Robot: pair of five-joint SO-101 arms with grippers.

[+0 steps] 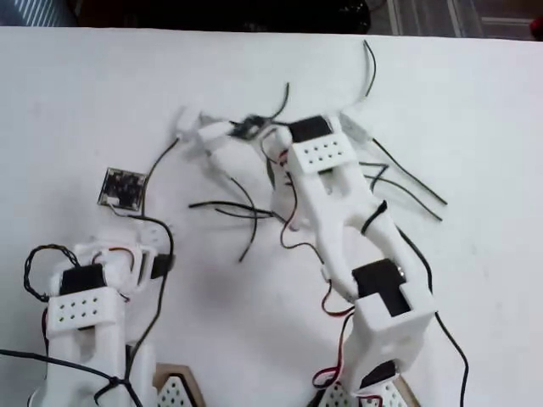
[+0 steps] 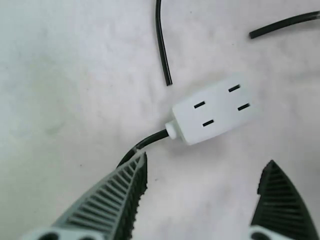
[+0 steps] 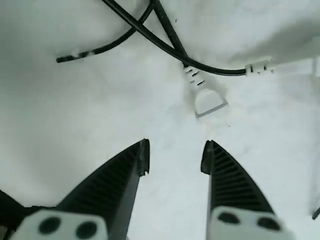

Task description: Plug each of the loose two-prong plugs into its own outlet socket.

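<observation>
While the right tool (image 3: 176, 147) hangs spread just short of the white plug (image 3: 207, 100) lying flat on the desk (image 3: 60, 125), and the left tool (image 2: 206, 166) gapes before the outlet (image 2: 212, 110), an off-centre pinch could skid the plug aside or snag the black cord (image 3: 215, 72) beyond it.

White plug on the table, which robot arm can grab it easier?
Right, probably. The right end effector is open, and the small white two-prong plug lies on the table just ahead of it. The left end effector, also open, sits over the white plastic outlet block instead.
</observation>
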